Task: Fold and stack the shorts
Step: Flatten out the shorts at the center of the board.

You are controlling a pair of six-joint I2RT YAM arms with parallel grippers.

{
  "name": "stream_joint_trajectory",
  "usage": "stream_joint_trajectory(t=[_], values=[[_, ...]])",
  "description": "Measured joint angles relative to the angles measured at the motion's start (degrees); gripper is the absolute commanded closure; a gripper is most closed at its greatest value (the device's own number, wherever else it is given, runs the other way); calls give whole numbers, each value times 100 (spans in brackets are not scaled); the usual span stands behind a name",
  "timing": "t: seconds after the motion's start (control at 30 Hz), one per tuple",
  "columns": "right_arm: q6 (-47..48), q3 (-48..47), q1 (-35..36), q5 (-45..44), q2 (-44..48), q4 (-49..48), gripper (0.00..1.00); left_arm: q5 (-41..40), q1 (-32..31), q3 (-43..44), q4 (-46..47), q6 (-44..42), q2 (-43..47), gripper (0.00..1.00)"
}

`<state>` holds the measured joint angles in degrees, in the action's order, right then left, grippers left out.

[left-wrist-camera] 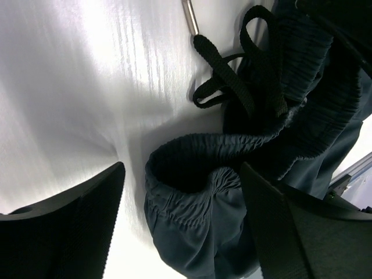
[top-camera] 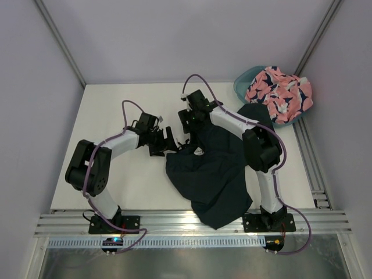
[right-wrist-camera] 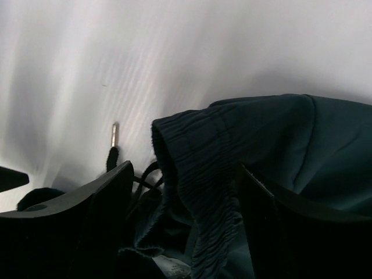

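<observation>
Navy shorts (top-camera: 215, 180) lay bunched; left claw (left-wrist-camera: 181, 174), right claw (right-wrist-camera: 185, 168) both stood apart astride waistband (left-wrist-camera: 232, 145); closing risked snagging drawstring (left-wrist-camera: 261, 64), pinching double layers.

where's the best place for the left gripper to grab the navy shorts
Probably the gathered waistband, from above: it loops up off the table as a thick ridge, right between the open left gripper fingers, clear of the drawstring.
</observation>
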<state>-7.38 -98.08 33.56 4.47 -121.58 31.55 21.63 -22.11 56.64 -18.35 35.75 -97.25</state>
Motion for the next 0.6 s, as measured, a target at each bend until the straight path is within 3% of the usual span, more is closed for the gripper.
stream_joint_trajectory(t=[0.17,0.27,0.3,0.43,0.47,0.53,0.6], values=[[2,0,9,-474,-20,22,31,127,0,-2,295,131,-153,34],[0,-7,9,-632,-44,24,46,195,0,-39,417,212,-177,57],[0,-13,9,-667,-61,24,50,203,0,-48,448,223,-177,69],[-44,-127,9,-695,-201,20,74,212,0,-48,487,319,-177,94],[-66,-173,9,-691,-249,17,85,210,0,-50,487,319,-177,97],[-120,-258,9,-691,-332,15,96,195,0,-50,479,308,-173,100],[-166,-400,9,-706,-415,63,96,103,2,-44,407,304,-157,100]])
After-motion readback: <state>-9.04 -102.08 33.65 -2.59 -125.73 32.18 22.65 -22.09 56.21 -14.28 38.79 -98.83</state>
